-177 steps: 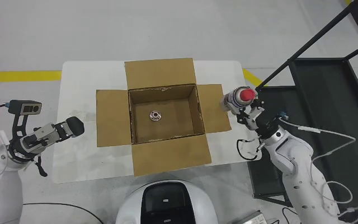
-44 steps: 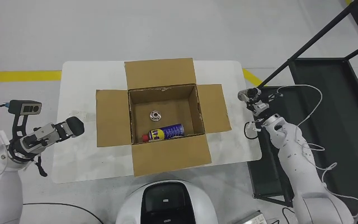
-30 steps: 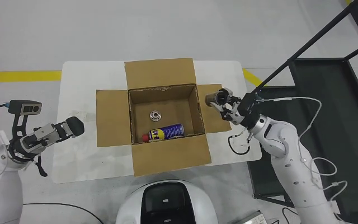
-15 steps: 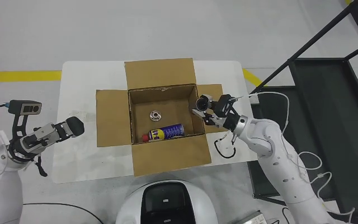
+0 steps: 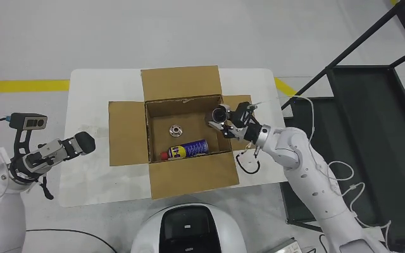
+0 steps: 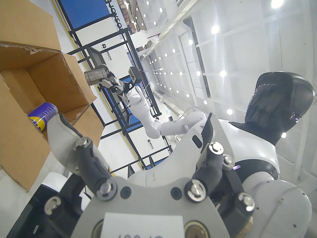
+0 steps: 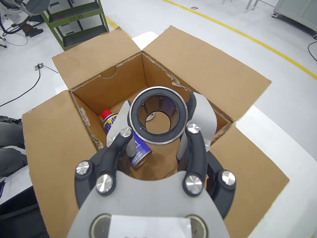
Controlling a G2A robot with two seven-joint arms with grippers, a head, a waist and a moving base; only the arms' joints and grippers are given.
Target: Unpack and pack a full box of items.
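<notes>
An open cardboard box [image 5: 126, 131] [image 7: 210, 63] sits mid-table with its flaps spread flat. A blue and yellow spray can [image 5: 188, 150] [image 7: 110, 122] [image 6: 42, 115] lies on its floor beside a small metal flanged part [image 5: 175, 131]. My right gripper [image 5: 223, 119] [image 7: 158, 120] is shut on a hollow metal cylinder with a black rim [image 7: 158, 115] [image 5: 218, 116] [image 6: 95, 76], held above the box's right wall. My left gripper [image 5: 81, 143] [image 6: 131, 132] stands open with nothing in it, over the table's left end.
The white table [image 5: 88, 95] has bare room left of the box. A dark metal rack [image 5: 354, 101] stands to the right. A green shelf cart [image 7: 74, 13] stands on the floor beyond the box.
The spray can went from my right gripper into the box. The right arm swung out to the rack, then came back left with the metal cylinder to the box's right wall. Left arm unmoved.
</notes>
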